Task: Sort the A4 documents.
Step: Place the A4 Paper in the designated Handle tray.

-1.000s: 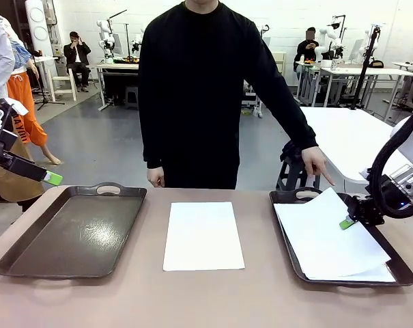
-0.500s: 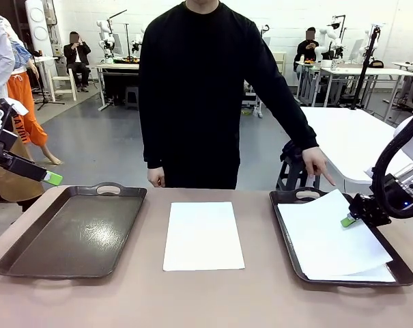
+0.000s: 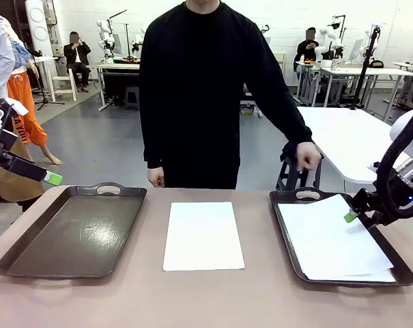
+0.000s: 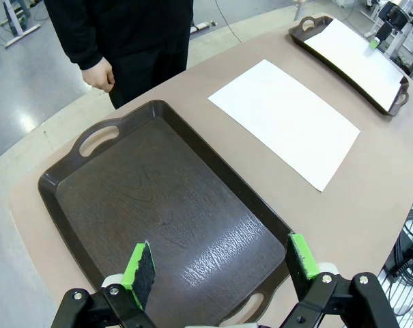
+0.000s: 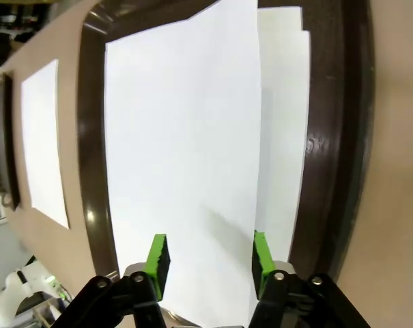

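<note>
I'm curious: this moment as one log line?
right gripper: open, over sheets in right tray | left gripper: open, above left tray | one sheet: on table

The A4 documents (image 3: 204,236) were plain white, without print, both the sheet at the middle and those at 3 o'clock. The tray at 9 o'clock (image 3: 29,263) and the tray at 3 o'clock (image 3: 285,236) were dark brown, the former glossy with a faint grain. The surface (image 3: 206,301) was pale pinkish tan. The left hand (image 4: 221,263) and right hand (image 5: 209,256) were black with bright green pads (image 4: 139,263). The person's top (image 3: 192,89) was black.
</note>
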`<state>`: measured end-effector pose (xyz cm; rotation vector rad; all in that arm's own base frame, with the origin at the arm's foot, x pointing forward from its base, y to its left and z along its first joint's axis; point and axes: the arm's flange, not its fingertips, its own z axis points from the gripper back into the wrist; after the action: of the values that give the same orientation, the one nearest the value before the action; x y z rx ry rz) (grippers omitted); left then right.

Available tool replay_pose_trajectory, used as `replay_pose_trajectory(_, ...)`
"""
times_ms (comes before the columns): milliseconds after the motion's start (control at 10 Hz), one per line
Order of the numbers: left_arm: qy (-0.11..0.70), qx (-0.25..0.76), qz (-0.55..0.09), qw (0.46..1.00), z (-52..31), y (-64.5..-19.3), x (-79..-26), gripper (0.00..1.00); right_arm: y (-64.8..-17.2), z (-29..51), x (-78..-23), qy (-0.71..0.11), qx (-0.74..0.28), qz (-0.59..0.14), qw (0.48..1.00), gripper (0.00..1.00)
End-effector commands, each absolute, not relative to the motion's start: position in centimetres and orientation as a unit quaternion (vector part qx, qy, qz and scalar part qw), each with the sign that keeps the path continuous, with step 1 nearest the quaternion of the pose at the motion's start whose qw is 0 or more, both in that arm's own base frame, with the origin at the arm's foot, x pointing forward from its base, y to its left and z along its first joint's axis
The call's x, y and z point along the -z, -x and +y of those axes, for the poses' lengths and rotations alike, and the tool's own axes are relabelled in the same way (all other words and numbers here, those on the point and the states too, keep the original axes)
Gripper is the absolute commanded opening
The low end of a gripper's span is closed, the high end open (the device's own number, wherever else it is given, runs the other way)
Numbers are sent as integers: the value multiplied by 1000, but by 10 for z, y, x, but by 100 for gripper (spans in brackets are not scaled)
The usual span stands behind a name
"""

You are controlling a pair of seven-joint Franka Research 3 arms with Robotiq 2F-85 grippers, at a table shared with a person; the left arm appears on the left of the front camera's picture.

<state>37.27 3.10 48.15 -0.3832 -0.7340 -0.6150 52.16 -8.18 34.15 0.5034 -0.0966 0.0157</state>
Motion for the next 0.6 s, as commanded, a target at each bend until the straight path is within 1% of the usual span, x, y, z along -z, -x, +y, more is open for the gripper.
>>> replay_pose_trajectory(0,190,300,-356,864,33,-375,-478,100,-510,-72,-350,-205,8,-41,978,88)
replay_pose_trajectory(100,190,300,-356,864,33,-375,-478,100,-508,-72,-355,-190,8,-40,981,99)
replay_pose_trajectory(500,190,300,-356,864,33,-375,-478,100,-501,-75,-368,-177,9,-34,984,100)
